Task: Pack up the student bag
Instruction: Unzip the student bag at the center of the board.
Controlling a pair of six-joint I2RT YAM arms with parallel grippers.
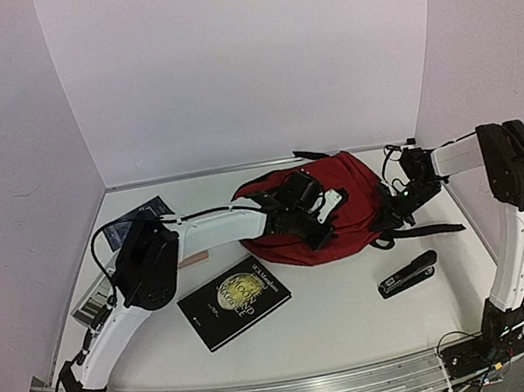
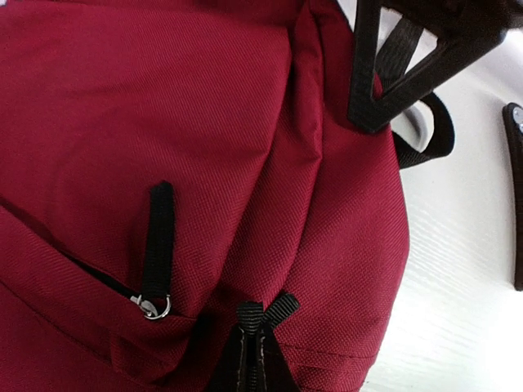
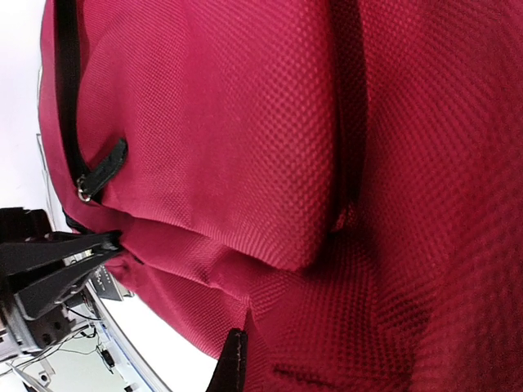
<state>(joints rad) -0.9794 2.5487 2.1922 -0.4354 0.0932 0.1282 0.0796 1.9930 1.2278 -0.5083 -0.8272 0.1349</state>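
The dark red fabric backpack point(image 1: 348, 191) is held between both sets of fingers. The left gripper point(image 2: 249, 347) is clamped on its black webbing zipper pulls point(image 2: 263, 313). The right gripper point(image 3: 237, 349) is pinched together on its side fabric.

We count one dark red fabric backpack point(image 1: 350, 203) with black straps, one black book point(image 1: 235, 302) with a gold title, one black stapler point(image 1: 408, 274), one dark flat booklet point(image 1: 140, 215), one white barcoded card point(image 1: 94, 307) and one flat tan piece point(image 1: 193, 259) on the tabletop point(image 1: 346, 328). We count two black claws: the left claw point(image 2: 252, 355) and the right claw point(image 1: 396, 195).
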